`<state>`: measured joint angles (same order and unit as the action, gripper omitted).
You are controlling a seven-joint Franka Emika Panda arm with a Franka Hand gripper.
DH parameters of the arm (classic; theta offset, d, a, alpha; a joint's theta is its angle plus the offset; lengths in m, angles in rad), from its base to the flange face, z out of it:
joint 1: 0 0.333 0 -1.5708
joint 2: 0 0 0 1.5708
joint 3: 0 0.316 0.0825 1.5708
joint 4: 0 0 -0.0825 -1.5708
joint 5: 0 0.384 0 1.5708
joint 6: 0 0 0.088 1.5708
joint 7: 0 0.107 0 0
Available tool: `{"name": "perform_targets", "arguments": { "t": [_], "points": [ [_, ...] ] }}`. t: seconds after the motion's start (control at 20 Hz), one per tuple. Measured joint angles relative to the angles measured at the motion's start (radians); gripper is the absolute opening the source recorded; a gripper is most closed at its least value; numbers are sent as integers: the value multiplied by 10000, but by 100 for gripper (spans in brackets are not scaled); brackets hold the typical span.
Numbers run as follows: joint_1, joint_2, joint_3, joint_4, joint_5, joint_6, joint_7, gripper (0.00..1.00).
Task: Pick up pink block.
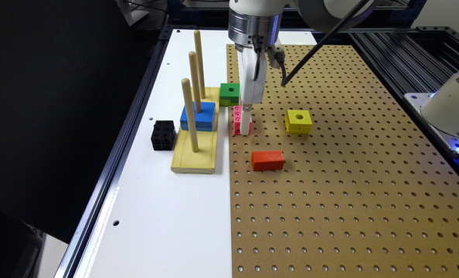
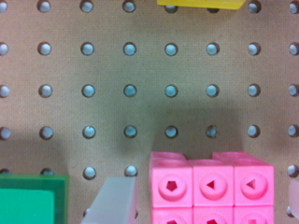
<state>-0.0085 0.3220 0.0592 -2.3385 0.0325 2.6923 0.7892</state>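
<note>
Pegboard (image 1: 349,185): brown and perforated, closest to the exterior camera; it carries the coloured blocks on that view's right half of the table.
Red block (image 1: 267,160): plain rectangle lying flat, at about 5 o'clock from the pink block and apart from it.
Pink block (image 1: 237,120): built of small linked cubes, resting on the pegboard at its edge beside the white surface (image 1: 156,216); seen up close at (image 2: 211,186).
Gripper (image 1: 245,124): lowered straight over the pink block, one pale finger (image 2: 114,201) just beside the block's side and a sliver of the other at the opposite side; jaws spread around it, with no contact visible.
Green block (image 1: 229,94): at 12 o'clock from the pink block, near it.
Yellow block (image 1: 298,121): at 3 o'clock, well apart.
Peg stand (image 1: 194,150): wooden base with three upright dowels at 9 o'clock; a blue block (image 1: 198,116) sits on the middle dowel.
Black block (image 1: 163,135): on the white surface, beyond the stand.
</note>
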Motion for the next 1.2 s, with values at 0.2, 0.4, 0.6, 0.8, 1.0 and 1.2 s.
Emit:
{"name": "perform_targets", "arguments": {
  "t": [0.2,0.4,0.6,0.8,1.0,1.2],
  "points": [
    [0,1,4,20,0,0,0,100],
    [0,102,5,44,0,22,0,100],
    [0,416,9,135,0,241,0,100],
    [0,589,10,304,0,252,0,100],
    [0,670,11,313,0,266,0,100],
    [1,722,11,320,0,284,0,100]
  ]
}}
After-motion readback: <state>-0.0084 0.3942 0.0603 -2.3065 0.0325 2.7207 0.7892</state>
